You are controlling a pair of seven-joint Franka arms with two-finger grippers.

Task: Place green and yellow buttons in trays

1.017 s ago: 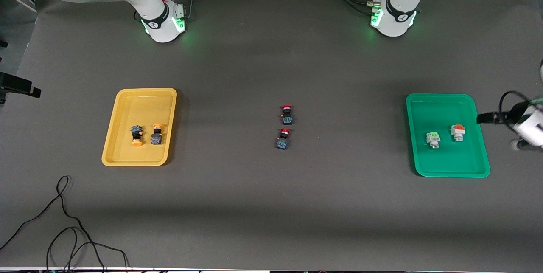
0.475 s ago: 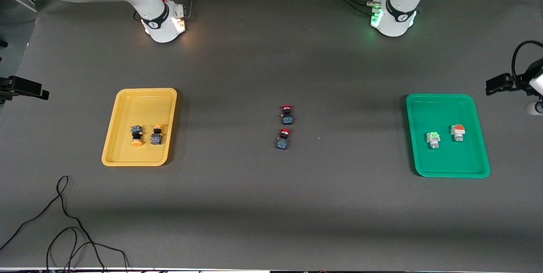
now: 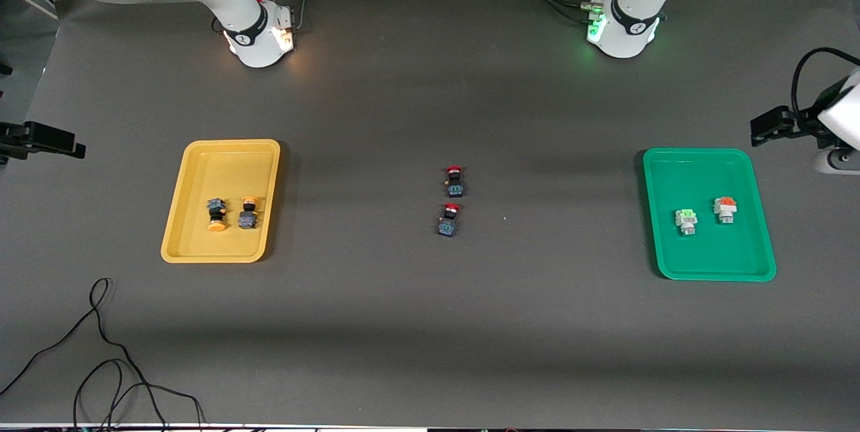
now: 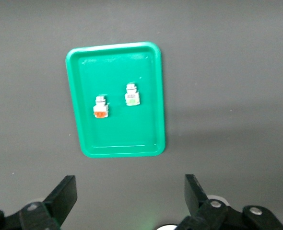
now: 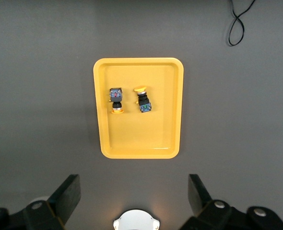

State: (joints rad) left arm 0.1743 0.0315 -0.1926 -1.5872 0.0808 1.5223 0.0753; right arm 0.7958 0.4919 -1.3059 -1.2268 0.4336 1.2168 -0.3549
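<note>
Dark grey tabletop [image 3: 403,324], task looks essentially finished as far as I can judge. Yellow tray [image 3: 176,227] sits toward the right arm's end of the table and holds two yellow-capped buttons [image 3: 216,214] [image 3: 248,213] lying side by side near its middle; both also show in the right wrist view [image 5: 115,99] [image 5: 142,101]. Green tray [image 3: 759,244] sits toward the left arm's end and holds one green-capped button [image 3: 685,220], plus one orange-red-capped white-bodied button [image 3: 725,209] beside it, which doesn't match the task colours. Count: two trays, two yellow buttons, one green button, one orange-red one in the green tray, two red-capped dark buttons [image 3: 454,181] [image 3: 449,220] on bare mat at mid-table, one nearer the front camera than the other. No green or yellow button is visible outside a tray, so nothing appears left to place. Left gripper [image 4: 127,203] hangs over the mat by the green tray, fingers spread wide, empty. Right gripper [image 5: 134,201] is over the mat by the yellow tray, likewise spread and empty. Loose black cable [image 3: 107,351] lies near the front edge corner at the right arm's end.
</note>
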